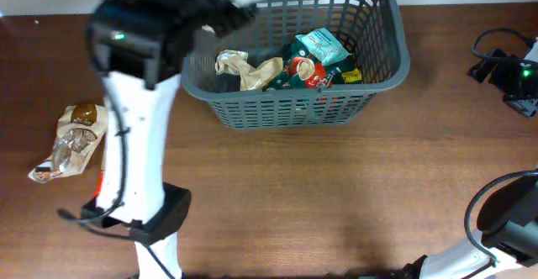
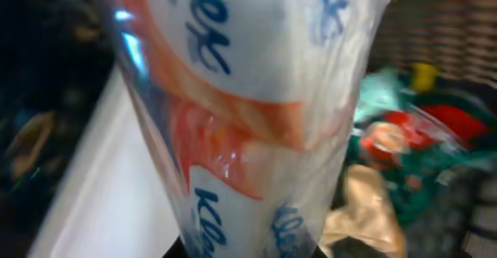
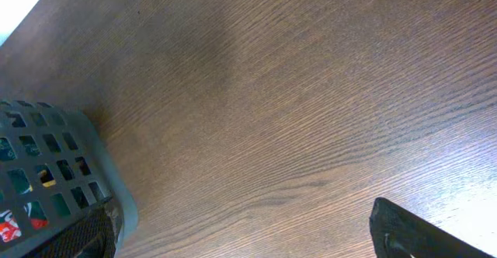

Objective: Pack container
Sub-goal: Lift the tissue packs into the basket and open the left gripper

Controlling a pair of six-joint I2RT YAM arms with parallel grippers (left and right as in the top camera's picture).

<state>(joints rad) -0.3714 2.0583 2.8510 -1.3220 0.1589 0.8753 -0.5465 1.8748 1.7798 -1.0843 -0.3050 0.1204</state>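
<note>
One large container [image 1: 294, 111], the dark grey lattice-sided basket, sat on the wooden table [image 1: 336, 195] in the upper centre of the overhead frame. One of its corners also showed at the lower left of the right wrist view. You could judge it stiff but light. It would probably slide if pushed at the rim, so loads were best lowered in, not pressed against a wall. The rim offered the surest hold.

Next in size, the tissue pack [image 2: 256, 118] filled the left wrist view, hanging over the upper-left part of the basket. Its clear film wrap, with blue lettering and an orange band, looked glossy. You should have treated it as light, soft and slippery. The best hold was across the middle of its body, where the tissue gives, not on loose film at the ends.

The left gripper [image 1: 223, 0] was blurred in the overhead view and its fingers were hidden behind the pack. Since the pack hung clear of any surface, the gripper was judged to be pinching it.

The right gripper [image 3: 411, 238] showed two dark fingers, over bare table. You could tell that it was spread, not pressed together.

Inside the basket lay a crumpled tan packet [image 1: 248, 67], a teal packet [image 1: 324, 45] and a red packet [image 1: 313, 76]. A clear-and-tan bag [image 1: 74, 138] lay on the table at the left of the frame, well apart from the basket and not yet packed.
</note>
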